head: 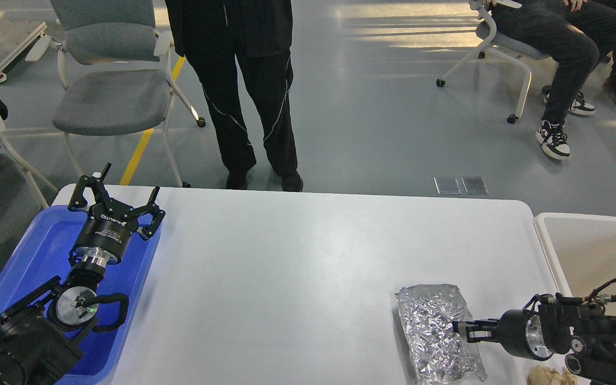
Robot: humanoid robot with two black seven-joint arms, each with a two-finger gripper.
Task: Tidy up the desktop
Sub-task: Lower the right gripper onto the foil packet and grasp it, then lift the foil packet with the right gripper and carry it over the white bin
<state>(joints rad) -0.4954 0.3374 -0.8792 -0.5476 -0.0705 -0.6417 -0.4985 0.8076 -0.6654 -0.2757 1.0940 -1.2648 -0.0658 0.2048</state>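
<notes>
The white desktop (297, 267) fills the middle of the head view. A crumpled silver foil packet (433, 326) lies on it at the near right. My right gripper (464, 331) points left, with its tips at the packet's right edge, over or touching the foil. It is seen side-on, so I cannot tell how its fingers stand. My left gripper (116, 197) is open and empty above the far end of the blue tray (30, 256) at the left.
An off-white bin (597, 251) stands off the desktop's right end. A crumpled beige lump (546, 376) lies at the near right edge, below my right arm. A person in black stands beyond the desktop's far edge, and chairs stand behind.
</notes>
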